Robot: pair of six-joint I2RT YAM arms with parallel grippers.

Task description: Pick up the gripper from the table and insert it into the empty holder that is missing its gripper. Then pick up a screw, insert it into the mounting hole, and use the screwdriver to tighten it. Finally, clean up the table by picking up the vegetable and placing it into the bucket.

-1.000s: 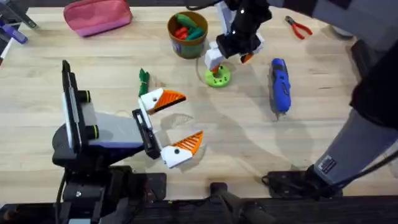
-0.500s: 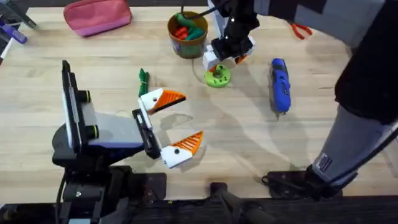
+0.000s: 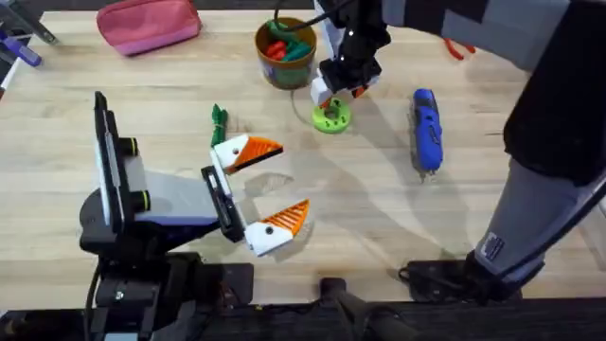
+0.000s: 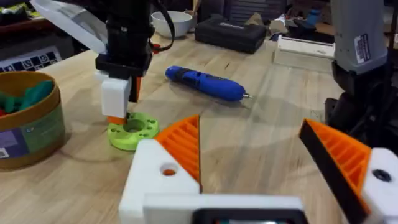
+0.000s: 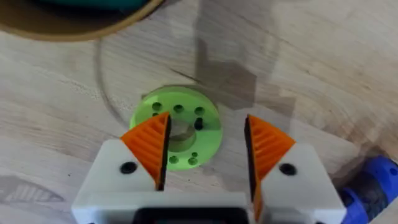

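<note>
Our right pincer [image 5: 205,152] hovers, fingers apart, over the green disc [image 3: 330,116], just right of the bucket [image 3: 285,52]. Our left pincer [image 3: 260,194] rests near, also apart, orange tips fitted. The screwdriver [image 3: 426,130] lies right; a green vegetable [image 3: 219,119] lies left.

Left arm low near its base, left gripper [image 3: 258,189] pointing rightward along the table — orange pads spread wide. Right arm reaching across to the far middle, right gripper [image 3: 339,87] pointing straight down, pads [image 5: 151,146] parted — nothing clamped between.
</note>
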